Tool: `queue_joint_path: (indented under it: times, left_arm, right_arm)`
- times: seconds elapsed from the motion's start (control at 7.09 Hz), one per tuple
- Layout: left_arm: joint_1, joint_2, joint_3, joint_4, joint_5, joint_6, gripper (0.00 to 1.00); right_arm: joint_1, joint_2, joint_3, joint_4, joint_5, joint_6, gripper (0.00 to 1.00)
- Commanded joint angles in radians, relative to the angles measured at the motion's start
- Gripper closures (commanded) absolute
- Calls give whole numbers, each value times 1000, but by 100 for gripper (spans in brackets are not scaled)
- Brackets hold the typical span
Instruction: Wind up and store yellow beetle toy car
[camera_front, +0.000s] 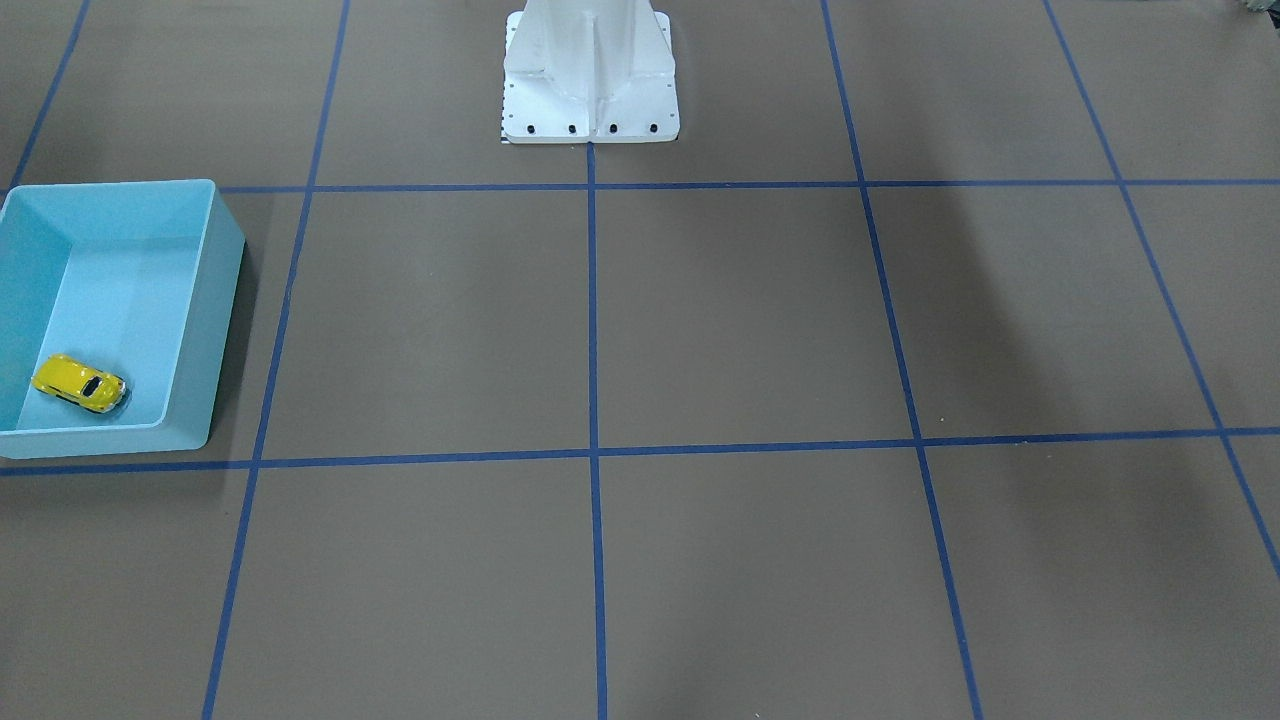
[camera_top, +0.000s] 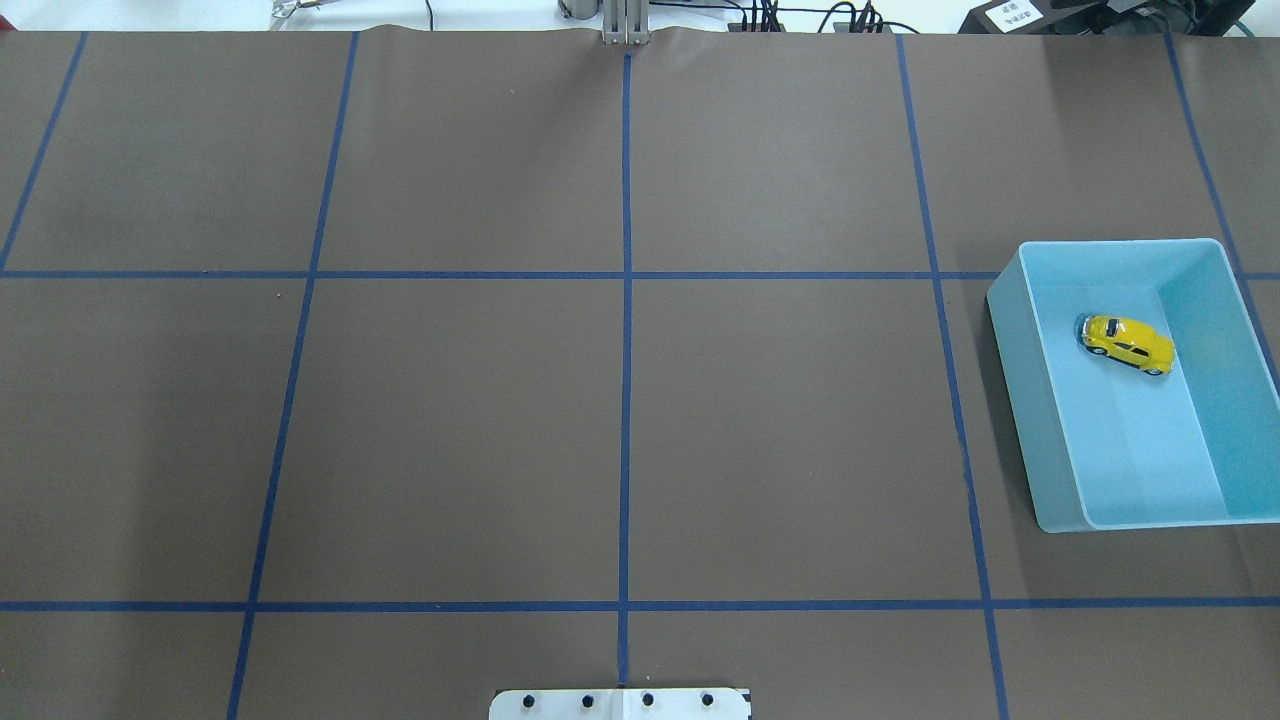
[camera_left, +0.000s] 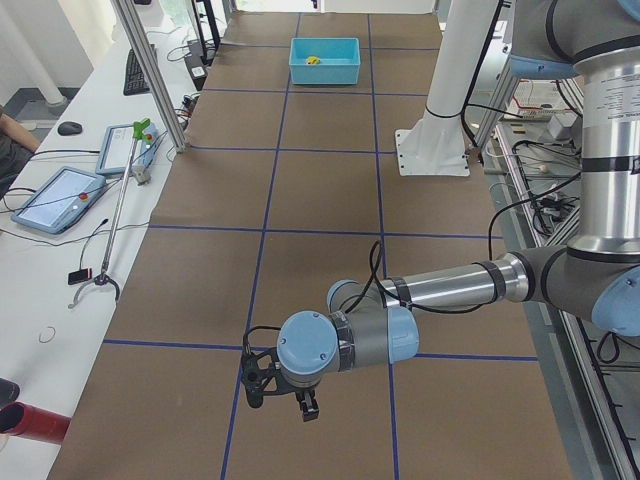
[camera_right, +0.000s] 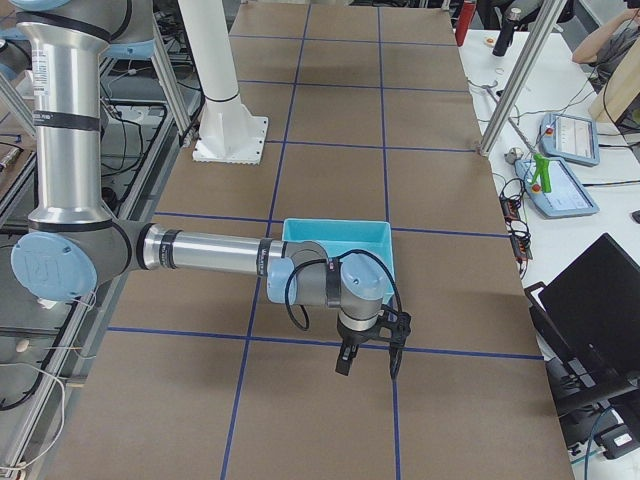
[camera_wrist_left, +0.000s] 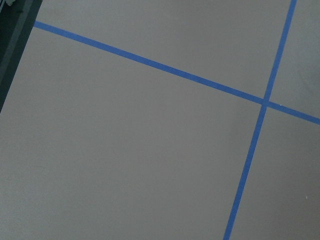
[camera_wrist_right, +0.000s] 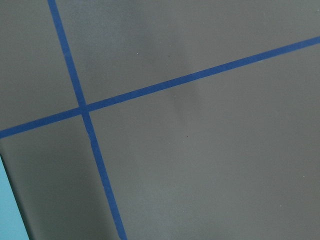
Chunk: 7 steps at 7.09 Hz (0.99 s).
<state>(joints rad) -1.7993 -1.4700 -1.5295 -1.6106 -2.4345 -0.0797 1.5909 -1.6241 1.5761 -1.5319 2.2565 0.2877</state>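
Start w/ the yellow beetle toy car (camera_top: 1127, 343): down on its wheels inside the light blue bin (camera_top: 1020, 400), toward the bin's end far from the robot, on the robot's right side of the table (camera_top: 450, 430). Seems not to touch any wall. Can't tell if wound up yet.

Next out, the right gripper (camera_right: 367, 370): up over the table just beside the bin, nothing in it. Can't tell if its jaws are spread or pressed together.

Way off at the table's other end, the left gripper (camera_left: 283, 408): nothing in it either, and can't tell about its jaws.

What could go wrong w/ these 2 grippers:
- Prob. a slip, w/ so small & shiny a car.
- Could bump a bin wall w/ a finger & shove the bin.
- Could let the wound car go too soon & watch it roll away.
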Motion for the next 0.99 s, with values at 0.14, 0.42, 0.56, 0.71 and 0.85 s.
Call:
queue_joint_path:
  times: [0.14,0.42,0.56,0.71,0.85]
  left_arm:
    - [0,2,-1,0,0,0,0]
    - [0,2,-1,0,0,0,0]
    - [0,2,-1,0,0,0,0]
    - [0,2,-3,0,0,0,0]
    - [0,5,-1,0,0,0,0]
  right_arm:
    - [29,-6,12,1,5,-2,0]
    - [34,-25,42,-1,5,-2,0]
    - [34,-26,42,-1,5,-1,0]
    - [35,-26,42,-1,5,-2,0]
    - [35,-26,44,-1,5,-2,0]
